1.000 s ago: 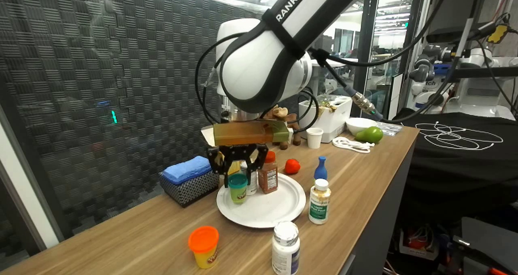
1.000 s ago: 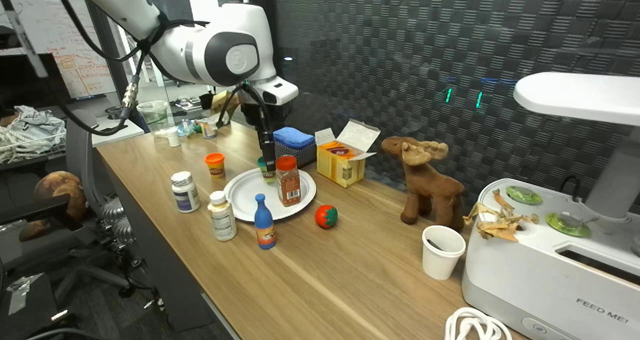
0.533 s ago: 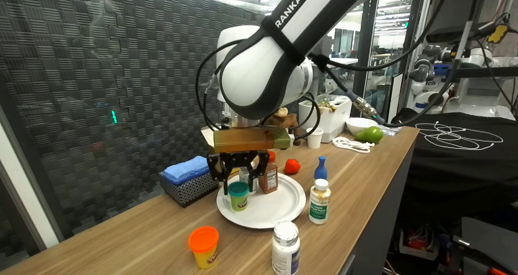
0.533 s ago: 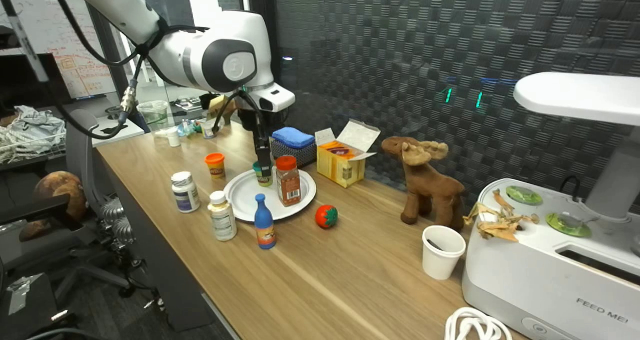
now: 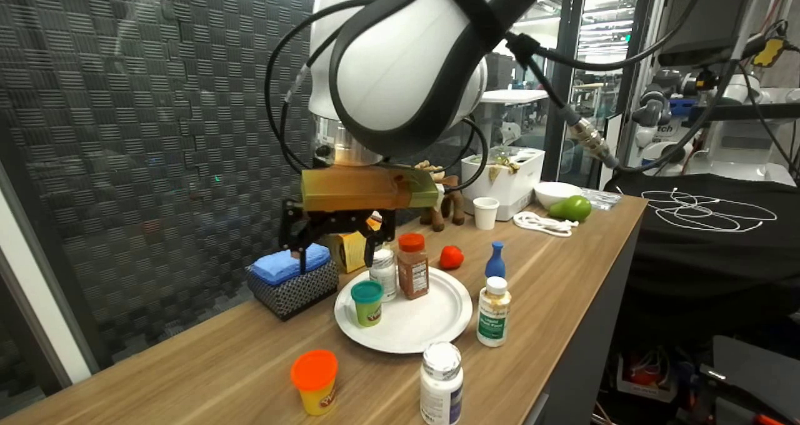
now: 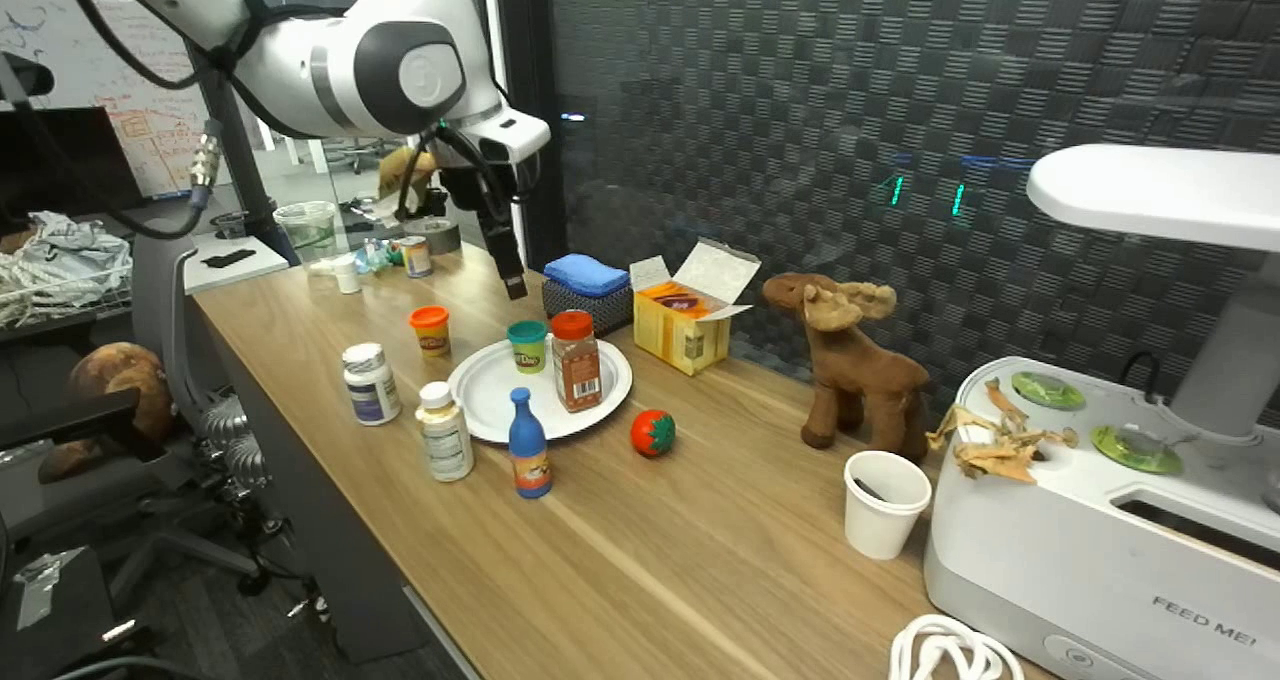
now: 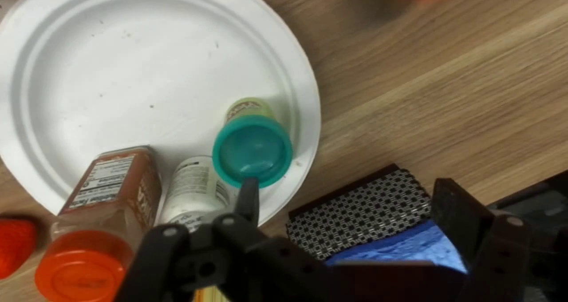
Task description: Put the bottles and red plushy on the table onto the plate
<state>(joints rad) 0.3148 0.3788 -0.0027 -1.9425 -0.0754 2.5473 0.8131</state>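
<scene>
Red plushy (image 7: 16,247), perhaps next, lies near nine o'clock from the wide-spread, empty claw (image 7: 346,188) in the wrist view.

On the tabletop (image 6: 700,550), the plate (image 6: 490,407) is set between wall edge and open edge. On its wall side are carried a jar (image 6: 577,370), a tub (image 6: 528,350) and, seen in an exterior view, a bottle (image 5: 382,278). Toward the open edge, a second bottle (image 6: 370,388), a third bottle (image 6: 444,438) and a fourth bottle (image 6: 529,450) are lined up. Along the wall edge are ranged a basket (image 6: 606,310), a box (image 6: 680,338), a stuffed moose (image 6: 868,370) and a planter (image 6: 1060,550). The plushy (image 6: 652,433) is placed just beside the plate, planter side; a second tub (image 6: 431,330) is set toward the opposite end.
</scene>
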